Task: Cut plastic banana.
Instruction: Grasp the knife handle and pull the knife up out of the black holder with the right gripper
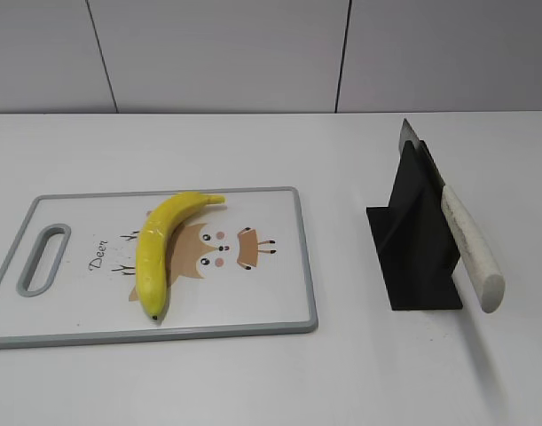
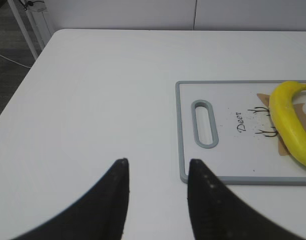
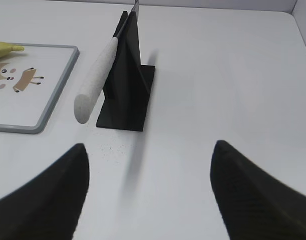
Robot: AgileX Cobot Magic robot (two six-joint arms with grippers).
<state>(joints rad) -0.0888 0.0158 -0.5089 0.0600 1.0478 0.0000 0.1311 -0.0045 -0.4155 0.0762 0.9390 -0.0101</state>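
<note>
While the plastic banana (image 1: pixel 161 249) lies lengthwise on the cutting board (image 1: pixel 271 293), ahead-right of my left gripper (image 2: pixel 158 170) (nearer, part-open, empty), my right gripper (image 3: pixel 150 152) gapes empty facing the knife (image 3: pixel 95 80).

The left gripper (image 2: pixel 158 172) hangs above the surface with nothing in it. Its two dark fingers (image 2: pixel 114 200) sit a small way apart. The right gripper (image 3: pixel 150 155) also hangs above the surface and holds nothing. Its fingers (image 3: pixel 52 192) are spread very wide. No arm shows in the exterior view.
</note>
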